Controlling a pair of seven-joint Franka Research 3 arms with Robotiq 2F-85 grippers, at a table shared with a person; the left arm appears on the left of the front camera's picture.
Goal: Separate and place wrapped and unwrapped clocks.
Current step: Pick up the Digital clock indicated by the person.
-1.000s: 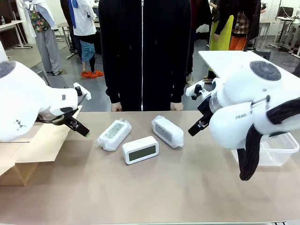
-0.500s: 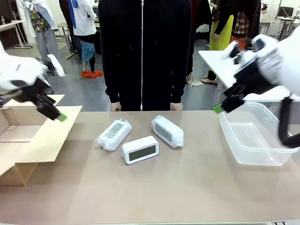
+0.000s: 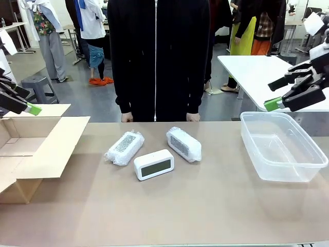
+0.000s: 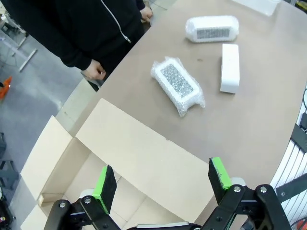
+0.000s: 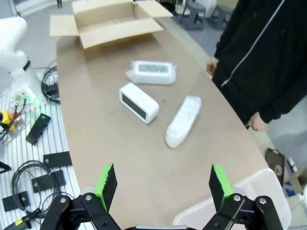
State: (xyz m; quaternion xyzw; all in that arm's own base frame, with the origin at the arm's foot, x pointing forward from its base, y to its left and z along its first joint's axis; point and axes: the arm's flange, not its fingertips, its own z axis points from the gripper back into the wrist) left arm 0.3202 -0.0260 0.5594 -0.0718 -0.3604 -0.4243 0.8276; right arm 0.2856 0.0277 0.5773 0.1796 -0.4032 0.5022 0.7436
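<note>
The bare white clock (image 3: pixel 153 164) with its dark grey screen lies mid-table, between two bubble-wrapped clocks (image 3: pixel 124 148) (image 3: pixel 183 144). My left gripper (image 3: pixel 26 100) hangs open at the far left, above the cardboard box. Its wrist view shows the left gripper (image 4: pixel 162 179) empty over the box flap, with a wrapped clock (image 4: pixel 177 85), the other wrapped one (image 4: pixel 212 28) and the bare clock (image 4: pixel 230 68) beyond. My right gripper (image 3: pixel 272 94) is open at the far right, above the clear bin. In its own view the right gripper (image 5: pixel 161 180) is empty, high over the bin's side of the table, with the bare clock (image 5: pixel 139 102) and both wrapped clocks (image 5: pixel 150 72) (image 5: pixel 183 120) beyond.
An open cardboard box (image 3: pixel 31 149) sits at the table's left end and a clear plastic bin (image 3: pixel 303 172) at the right end. A person in black stands at the far edge with both hands (image 3: pixel 127 117) at the table rim. A second white table stands behind on the right.
Both arms have swung up and outward from the table's middle: the left one to the far left over the box, the right one to the far right over the bin. The clocks have not moved.
</note>
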